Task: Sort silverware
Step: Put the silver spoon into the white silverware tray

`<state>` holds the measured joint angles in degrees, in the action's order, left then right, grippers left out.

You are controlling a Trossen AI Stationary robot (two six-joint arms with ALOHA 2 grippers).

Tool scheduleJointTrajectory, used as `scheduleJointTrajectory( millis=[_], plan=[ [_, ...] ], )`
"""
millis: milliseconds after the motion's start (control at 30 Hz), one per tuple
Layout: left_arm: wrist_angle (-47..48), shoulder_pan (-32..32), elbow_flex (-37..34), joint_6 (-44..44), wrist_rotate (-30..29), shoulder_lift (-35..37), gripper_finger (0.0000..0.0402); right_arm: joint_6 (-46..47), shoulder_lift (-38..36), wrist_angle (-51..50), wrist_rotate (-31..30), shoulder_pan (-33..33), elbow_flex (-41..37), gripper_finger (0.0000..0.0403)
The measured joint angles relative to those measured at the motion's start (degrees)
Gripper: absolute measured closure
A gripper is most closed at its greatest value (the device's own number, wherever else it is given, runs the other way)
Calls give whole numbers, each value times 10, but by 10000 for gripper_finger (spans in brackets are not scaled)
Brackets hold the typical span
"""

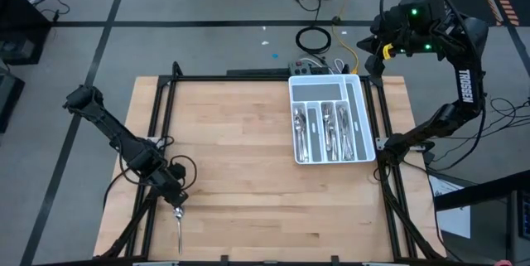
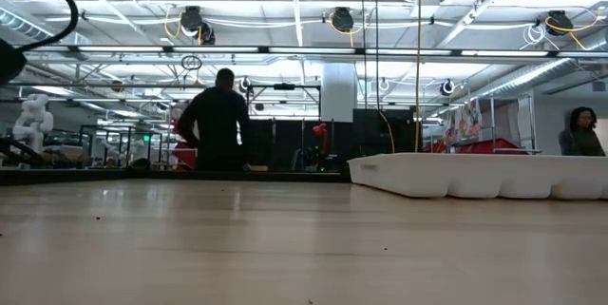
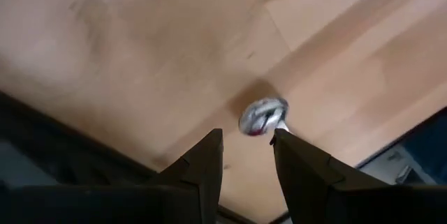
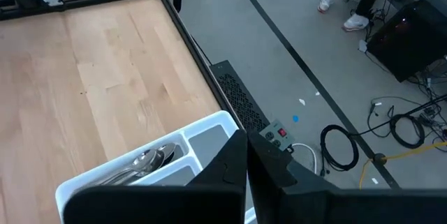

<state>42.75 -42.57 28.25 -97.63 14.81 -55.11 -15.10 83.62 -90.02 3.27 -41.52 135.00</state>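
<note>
**A:** Where is the piece you're handling?

**B:** A single piece of silverware [image 1: 179, 231] lies near the front left corner of the wooden table [image 1: 248, 183], just ahead of my left gripper [image 1: 176, 208]. From overhead its long axis runs front to back, one end by my fingertips, the other toward the table's front edge. From my left wrist I see only a shiny rounded end [image 3: 262, 114], blurred, poking past one of my fingers [image 3: 300, 161]. Spoon or fork, I cannot tell.

**A:** Are you gripping it?

**B:** My left fingers stand apart with a gap between them, and the metal end sits beyond the tips; whether it touches one of them is hard to make out. I do not have hold of it.

**A:** And the rest?

**B:** The rest of the silverware [image 1: 323, 129] lies in the white cutlery tray [image 1: 365, 121] at the table's back right, lengthwise in its long compartments. The narrow compartment at the tray's right side looks bare. My right wrist view catches spoon bowls [image 4: 150, 160] in one end compartment, the tray partly hidden by my own fingers.

**A:** Your right gripper?

**B:** The right gripper [image 4: 246, 175] is closed, holding nothing, raised behind the table's back right corner, above the tray's far end. The low view shows the tray's wall [image 2: 475, 177] only; neither gripper is in it.
</note>
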Motion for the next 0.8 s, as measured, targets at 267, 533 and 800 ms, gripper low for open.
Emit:
scheduleJointTrajectory(
  millis=[267, 533, 800],
  plan=[
    [-92, -3, -57, 22, -3, -1, 269, 5, 5, 0, 0, 0, 0, 403],
    [-143, -3, -91, 60, -3, -2, 269, 6, 5, 0, 0, 0, 0, 403],
    [-218, -3, -122, 82, 11, -2, 269, 10, 5, 0, 0, 0, 0, 403]
  ],
)
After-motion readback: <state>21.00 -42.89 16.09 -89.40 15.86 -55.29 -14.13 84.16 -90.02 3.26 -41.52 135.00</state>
